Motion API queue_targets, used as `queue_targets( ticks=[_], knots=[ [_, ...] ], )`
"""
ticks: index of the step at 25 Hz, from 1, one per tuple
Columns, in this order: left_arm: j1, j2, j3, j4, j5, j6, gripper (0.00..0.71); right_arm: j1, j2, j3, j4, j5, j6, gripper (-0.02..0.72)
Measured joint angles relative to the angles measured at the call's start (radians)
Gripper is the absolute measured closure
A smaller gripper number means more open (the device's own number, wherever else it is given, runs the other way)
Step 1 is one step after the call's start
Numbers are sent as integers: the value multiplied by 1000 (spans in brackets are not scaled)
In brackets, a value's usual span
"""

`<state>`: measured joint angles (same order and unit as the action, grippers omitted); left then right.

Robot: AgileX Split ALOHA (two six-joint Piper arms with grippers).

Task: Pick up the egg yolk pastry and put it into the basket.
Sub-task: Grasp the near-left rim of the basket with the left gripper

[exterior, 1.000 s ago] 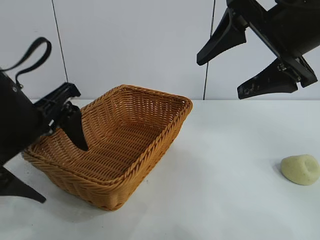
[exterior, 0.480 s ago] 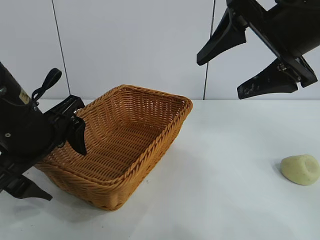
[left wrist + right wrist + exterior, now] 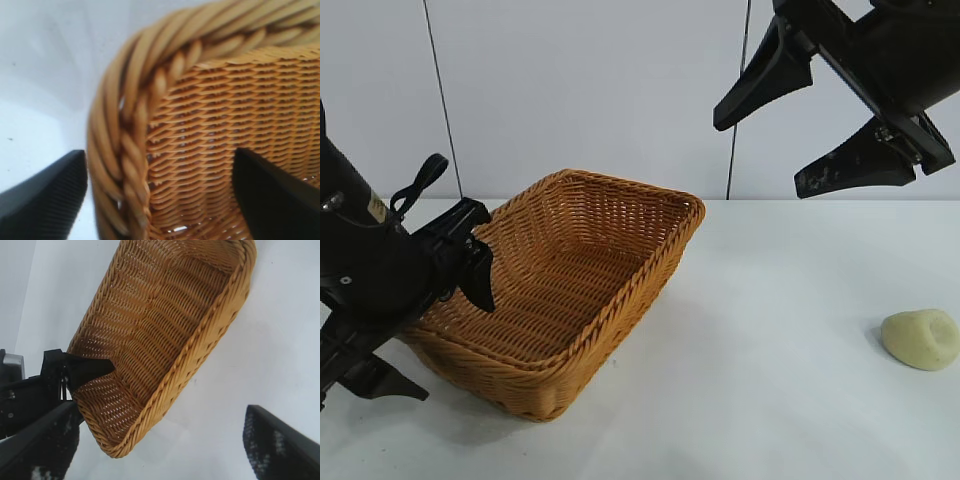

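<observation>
Since the earlier frames the left arm has come in lower and closer to the basket (image 3: 575,285); basket, right arm and pastry haven't budged.

Left gripper (image 3: 435,315) now straddles the basket's left rim; one finger (image 3: 477,275) sits inside against the woven wall, the other (image 3: 382,382) is outside, low by the table (image 3: 770,400); jaws spread wide, rim between them; left wrist view shows the braided rim corner (image 3: 125,150) w/ a dark finger on each side, so not clamped tight as far as visible; actual contact can't be told.

Basket is golden-brown wicker, rectangular, sloping sides, sitting at an angle on the white table, left of centre; nothing inside it.

Egg yolk pastry (image 3: 921,339) lies on the table at far right, well apart from the basket; pale yellow lump, dimple on its upper face; no gripper near it.

Right gripper (image 3: 810,115) hangs high at upper right, above the table, fingers spread wide, holding nothing; right wrist view looks down on the basket and the left gripper's finger (image 3: 87,369) hooked over the rim.
</observation>
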<state>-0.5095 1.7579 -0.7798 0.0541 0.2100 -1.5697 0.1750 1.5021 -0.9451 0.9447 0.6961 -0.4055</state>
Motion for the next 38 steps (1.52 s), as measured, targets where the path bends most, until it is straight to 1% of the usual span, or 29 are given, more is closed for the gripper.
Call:
queue_targets(
  ticks=[6, 15, 19, 21, 24, 26, 30, 33, 38],
  knots=[
    [0, 0, 0, 57, 0, 3, 133, 0, 0, 0, 0, 0, 0, 66],
    [0, 0, 0, 59, 2, 3, 133, 0, 0, 0, 0, 0, 0, 66],
    [0, 0, 0, 59, 26, 3, 142, 0, 0, 0, 0, 0, 0, 66],
    [0, 0, 0, 59, 50, 3, 186, 0, 0, 0, 0, 0, 0, 66],
    [0, 0, 0, 59, 84, 3, 321, 0, 0, 0, 0, 0, 0, 66],
    [0, 0, 0, 59, 87, 3, 417, 0, 0, 0, 0, 0, 0, 66],
    [0, 0, 0, 59, 63, 3, 544, 0, 0, 0, 0, 0, 0, 66],
    [3, 0, 0, 51, 54, -5, 616, 0, 0, 0, 0, 0, 0, 66],
    [3, 0, -11, 55, 67, 12, 622, 0, 0, 0, 0, 0, 0, 66]
  ],
)
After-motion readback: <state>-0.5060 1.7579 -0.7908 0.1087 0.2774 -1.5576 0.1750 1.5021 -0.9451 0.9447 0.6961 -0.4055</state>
